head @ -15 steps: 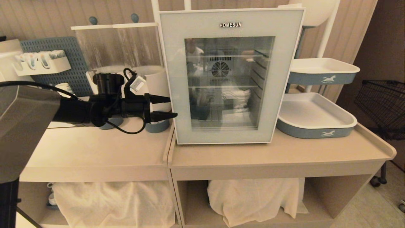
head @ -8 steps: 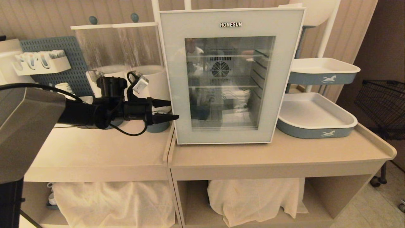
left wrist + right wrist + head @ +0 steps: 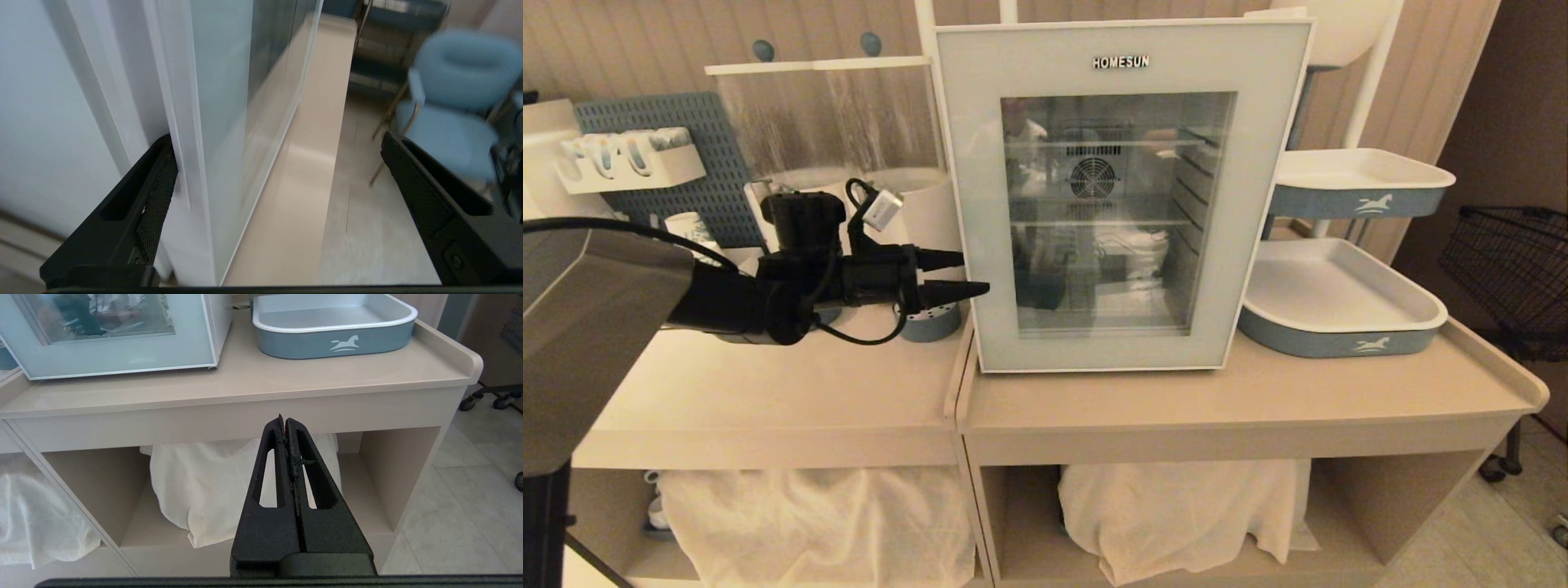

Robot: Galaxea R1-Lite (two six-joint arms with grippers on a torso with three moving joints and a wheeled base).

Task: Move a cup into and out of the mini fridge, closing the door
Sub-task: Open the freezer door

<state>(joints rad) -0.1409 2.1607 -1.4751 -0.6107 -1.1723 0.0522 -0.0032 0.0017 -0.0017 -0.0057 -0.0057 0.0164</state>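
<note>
A: Left gripper [image 3: 964, 274] level, jaws spread wide, nothing between the pads. Tips sit at the left edge of the door [image 3: 1123, 196], about 9 o'clock of the glass window.
B: Contact?
A: In the left wrist view the door edge [image 3: 192, 134] runs between the two fingers. One finger [image 3: 157, 196] is against the white side of the mini fridge [image 3: 61, 122], at the seam; the other stands well clear out front. Touching or just beside, can't tell, that part is blurred.
B: Door status?
A: Shut, flush on the mini fridge [image 3: 1123, 28]. Wire shelves and a fan show through the glass.
B: Cup?
A: A paper cup [image 3: 690, 229] stands at 9 o'clock of the gripper, behind the arm, near the blue pegboard [image 3: 686, 147]. Can't confirm it's the tall one.
B: Right side?
A: Right gripper [image 3: 286, 424] parked low in front of the counter [image 3: 245, 388], fingers pressed together, empty. White cloth [image 3: 196, 490] in the bay under the counter beyond it. Blue-and-white tray [image 3: 1331, 302] at 3 o'clock of the fridge, a second tray [image 3: 1356, 184] above it.
</note>
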